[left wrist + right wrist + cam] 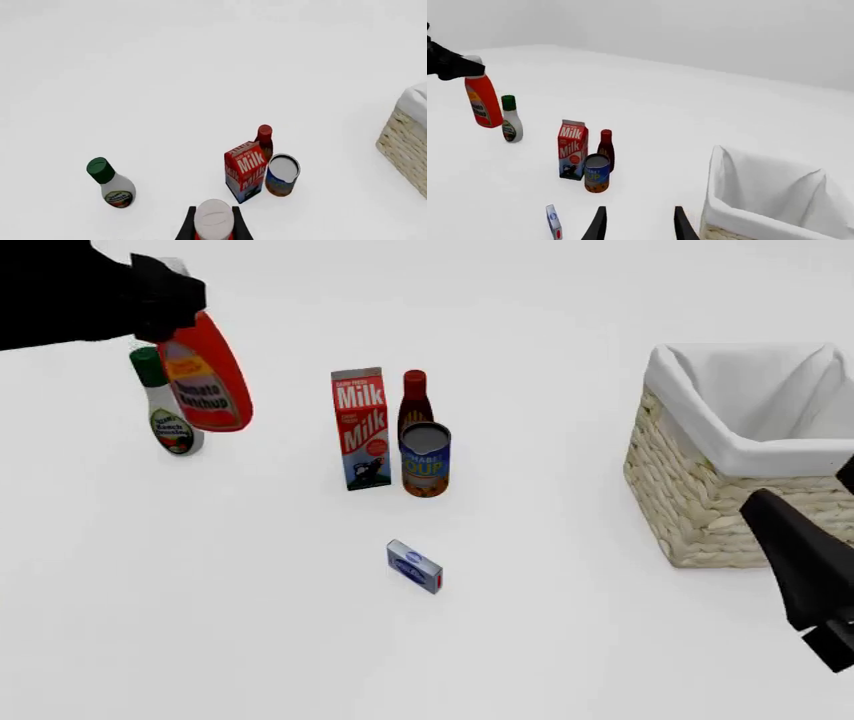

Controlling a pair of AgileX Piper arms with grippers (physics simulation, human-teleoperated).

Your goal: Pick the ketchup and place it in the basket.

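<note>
The ketchup (pixel 208 380), a bright red bottle with a yellow-orange label, hangs in the air at the far left, above the table. My left gripper (pixel 170 298) is shut on its neck just under the cap. In the left wrist view its white cap (pixel 213 218) sits between the dark fingers (pixel 189 226). The ketchup (pixel 483 102) also shows in the right wrist view. The wicker basket (pixel 714 502) with white lining stands at the right, far from the bottle. My right gripper (pixel 639 227) is open and holds nothing, close beside the basket (pixel 740 200).
A white bottle with a green cap (pixel 168 416) stands just behind the hanging ketchup. A milk carton (pixel 360 428), a dark-red bottle (pixel 415 398) and a can (pixel 426 460) cluster mid-table. A small blue box (pixel 415 566) lies nearer. The right arm (pixel 801 570) is in front of the basket.
</note>
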